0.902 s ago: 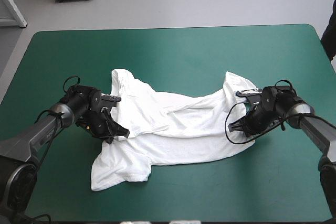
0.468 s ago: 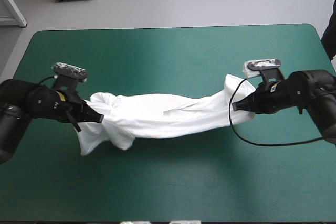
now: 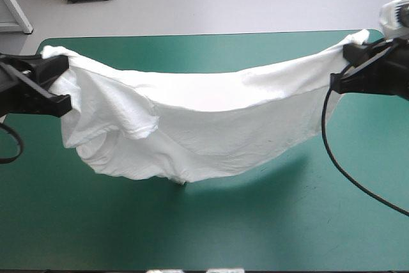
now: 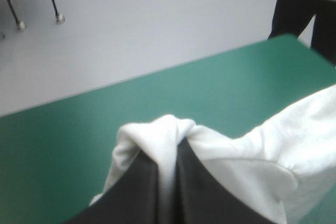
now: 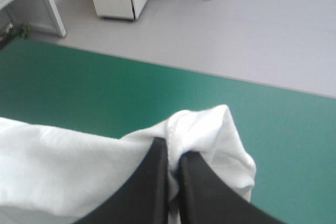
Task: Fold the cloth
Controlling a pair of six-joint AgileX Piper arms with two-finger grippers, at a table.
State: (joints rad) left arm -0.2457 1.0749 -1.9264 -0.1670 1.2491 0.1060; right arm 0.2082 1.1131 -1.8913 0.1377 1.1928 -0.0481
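T-shirt [image 3: 192,119] is up in the air, white, stretched wide between both grippers above the worktop [image 3: 255,228] with its teal-green cover. Its top edge runs from one gripper to the other and sags in the middle. The body hangs below in a loose belly, fuller on the left side, with a sleeve fold [image 3: 142,126] drooping there. The lowest fold sits near the cover over its own shadow; can't tell if it touches.

Left gripper [image 4: 169,153] is raised near the worktop's far left corner, black fingers pressed nearly together, pinching a bunched corner of the T-shirt that bulges over the tips. Right gripper [image 5: 173,148] is raised near the far right corner, fingers likewise almost closed on a wad of the T-shirt, cloth spilling past the tips and trailing off to one side.
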